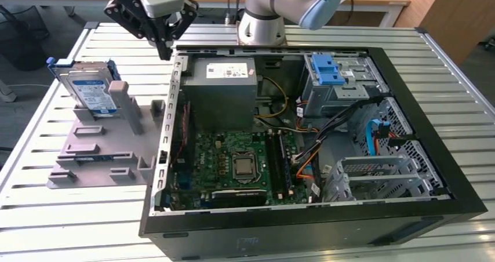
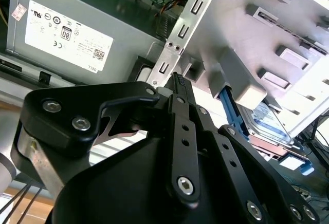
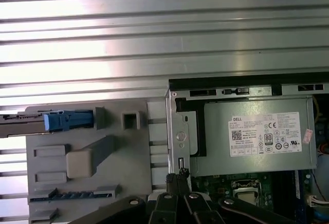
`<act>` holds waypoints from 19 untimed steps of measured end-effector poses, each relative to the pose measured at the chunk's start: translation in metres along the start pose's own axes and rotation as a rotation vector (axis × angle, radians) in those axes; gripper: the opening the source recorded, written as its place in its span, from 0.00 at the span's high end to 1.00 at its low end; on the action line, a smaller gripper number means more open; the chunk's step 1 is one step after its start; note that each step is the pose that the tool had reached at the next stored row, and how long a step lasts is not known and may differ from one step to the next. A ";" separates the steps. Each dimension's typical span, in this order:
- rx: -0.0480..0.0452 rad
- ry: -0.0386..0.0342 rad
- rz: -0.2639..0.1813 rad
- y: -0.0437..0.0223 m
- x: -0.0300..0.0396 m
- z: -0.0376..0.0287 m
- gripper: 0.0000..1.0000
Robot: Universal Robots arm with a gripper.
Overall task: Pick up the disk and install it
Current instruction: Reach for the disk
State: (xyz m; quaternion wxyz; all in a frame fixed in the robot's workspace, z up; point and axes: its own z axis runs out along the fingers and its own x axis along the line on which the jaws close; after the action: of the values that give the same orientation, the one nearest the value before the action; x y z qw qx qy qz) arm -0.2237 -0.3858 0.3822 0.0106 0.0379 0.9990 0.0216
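The gripper (image 1: 164,52) hangs with its fingers pressed together and nothing between them, just above the open computer case's (image 1: 433,175) rear corner beside the grey power supply (image 1: 224,79). The disk (image 1: 91,93) stands upright in the grey holder (image 1: 116,149) at the exterior view's left, apart from the gripper.

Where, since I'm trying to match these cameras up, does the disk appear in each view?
Exterior view: the disk stands on edge in the grey holder, to the exterior view's left of the computer case.
Second wrist view: the disk peeks out from behind the grey holder, with its label showing.
First wrist view: the disk is seen edge-on, its blue frame in the holder's slot.
Shared landmark: the grey box with the white sticker.
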 end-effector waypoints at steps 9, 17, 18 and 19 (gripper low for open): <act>0.0001 -0.0001 0.000 0.0035 0.0140 0.0010 0.89; 0.0001 -0.0001 0.000 0.0125 0.0334 0.0018 0.89; 0.0001 -0.0001 0.000 0.0132 0.0364 0.0019 0.89; 0.0001 -0.0001 0.000 0.0138 0.0392 0.0020 0.89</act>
State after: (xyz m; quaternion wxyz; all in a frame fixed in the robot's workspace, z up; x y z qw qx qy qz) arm -0.2617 -0.3689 0.3801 0.0106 0.0379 0.9990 0.0215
